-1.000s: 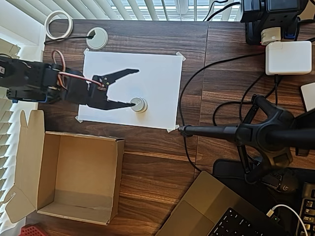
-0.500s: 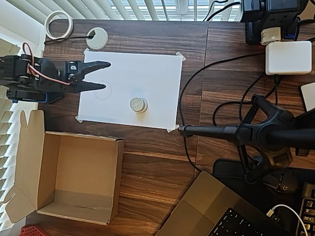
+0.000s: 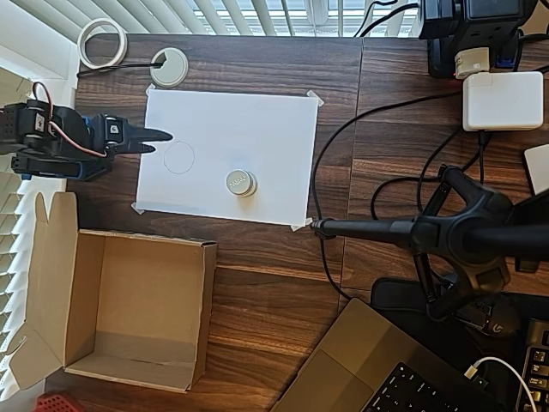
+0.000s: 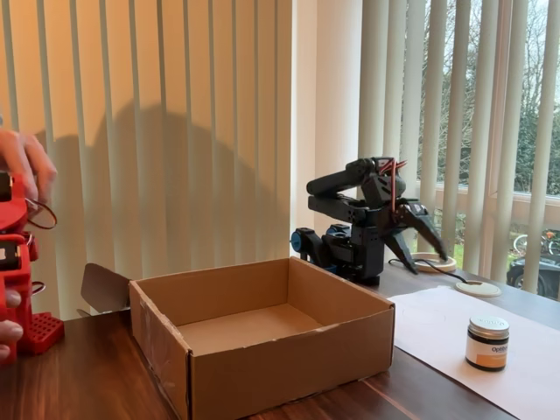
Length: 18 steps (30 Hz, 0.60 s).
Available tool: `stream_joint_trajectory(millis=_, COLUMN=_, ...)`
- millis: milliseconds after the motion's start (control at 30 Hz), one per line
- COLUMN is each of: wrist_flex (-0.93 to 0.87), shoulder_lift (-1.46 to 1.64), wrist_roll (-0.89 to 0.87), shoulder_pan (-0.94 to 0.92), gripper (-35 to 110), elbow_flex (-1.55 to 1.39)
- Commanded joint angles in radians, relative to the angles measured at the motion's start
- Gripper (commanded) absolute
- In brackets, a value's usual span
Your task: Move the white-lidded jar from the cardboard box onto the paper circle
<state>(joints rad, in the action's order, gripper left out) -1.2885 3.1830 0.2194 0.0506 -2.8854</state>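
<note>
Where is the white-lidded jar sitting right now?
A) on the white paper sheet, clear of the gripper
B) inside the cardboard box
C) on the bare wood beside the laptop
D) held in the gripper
A: the white-lidded jar stands on the white paper sheet, with the gripper off at the sheet's left edge and the cardboard box empty.

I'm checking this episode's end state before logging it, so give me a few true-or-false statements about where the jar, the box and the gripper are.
1. The small white-lidded jar stands on the taped white paper sheet. True.
2. The jar sits inside the thin pencil-drawn circle. False: it stands beside that circle, which is bare.
3. The brown cardboard box holds the jar. False: the box is empty.
4. The black gripper grips the jar. False: it is apart from it, at the paper's left edge in the overhead view.
5. The jar stands upright. True.
</note>
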Motion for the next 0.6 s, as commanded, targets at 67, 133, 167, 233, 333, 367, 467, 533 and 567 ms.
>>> stream_joint_trajectory(millis=67, wrist_flex=-0.017, shoulder_lift=0.121, wrist_roll=-0.02, shoulder_pan=0.006, gripper=0, elbow_flex=-0.057)
stream_joint_trajectory(millis=133, wrist_flex=-0.018, shoulder_lift=0.146, wrist_roll=-0.02, shoulder_pan=0.006, gripper=0, elbow_flex=-0.084)
stream_joint_trajectory(millis=167, wrist_flex=-0.018, shoulder_lift=0.153, wrist_roll=-0.02, shoulder_pan=0.006, gripper=0, elbow_flex=-0.094)
stream_joint_trajectory(millis=233, wrist_flex=-0.017, shoulder_lift=0.164, wrist_roll=-0.02, shoulder_pan=0.005, gripper=0, elbow_flex=-0.109)
stream_joint_trajectory(millis=333, wrist_flex=-0.002, shoulder_lift=0.189, wrist_roll=-0.017, shoulder_pan=0.0, gripper=0, elbow_flex=-0.133)
stream_joint_trajectory(millis=367, wrist_flex=0.003, shoulder_lift=0.193, wrist_roll=-0.018, shoulder_pan=0.0, gripper=0, elbow_flex=-0.135)
stream_joint_trajectory(millis=467, wrist_flex=0.025, shoulder_lift=0.206, wrist_roll=-0.023, shoulder_pan=0.0, gripper=0, elbow_flex=-0.144)
stream_joint_trajectory(millis=533, wrist_flex=0.028, shoulder_lift=0.212, wrist_roll=-0.02, shoulder_pan=0.003, gripper=0, elbow_flex=-0.146)
stream_joint_trajectory(millis=567, wrist_flex=0.025, shoulder_lift=0.219, wrist_roll=-0.02, shoulder_pan=0.003, gripper=0, elbow_flex=-0.147)
